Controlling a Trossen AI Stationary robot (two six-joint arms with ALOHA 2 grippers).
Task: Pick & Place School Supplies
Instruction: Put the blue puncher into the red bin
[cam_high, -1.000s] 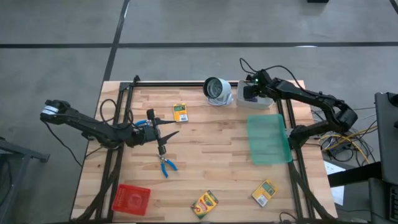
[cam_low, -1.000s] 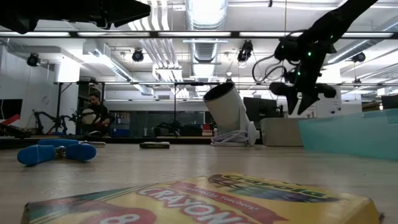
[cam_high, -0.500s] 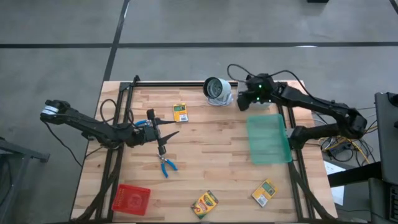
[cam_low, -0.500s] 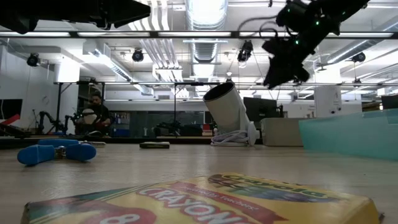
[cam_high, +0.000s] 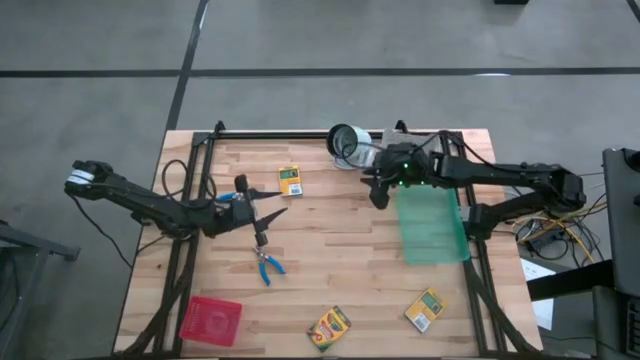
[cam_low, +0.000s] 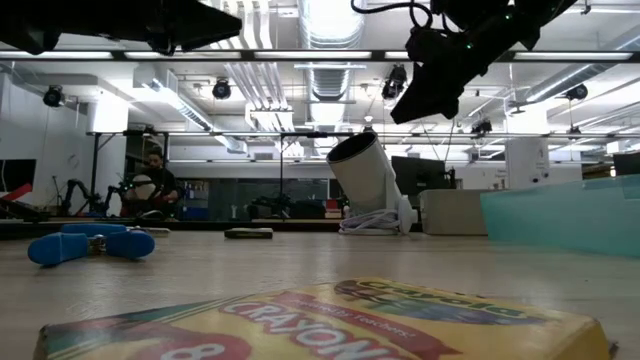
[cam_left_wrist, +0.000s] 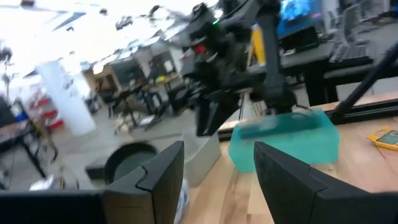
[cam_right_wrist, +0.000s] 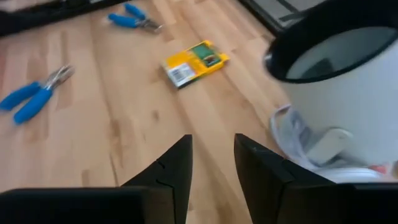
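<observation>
Over the last second the right end effector (cam_high: 377, 192) has been swung from the far right corner of the light wooden table (cam_high: 340, 250), past the white-grey round camera-like object (cam_high: 349, 145), to a spot above the boards beside the translucent green bin (cam_high: 432, 222); its fingers are slightly parted and nothing is held between them. This is judged to be an approach toward the supplies rather than a carry. The left end effector (cam_high: 262, 212) has been kept where it was, open and empty, above the blue-handled plier-like tool (cam_high: 267, 265). The nearest small yellow-and-green crayon box (cam_high: 290, 180) lies flat between the two end effectors, label up, apart from both. Two more crayon boxes (cam_high: 328, 327) (cam_high: 425, 308) lie near the front edge. No supply has yet been placed.
</observation>
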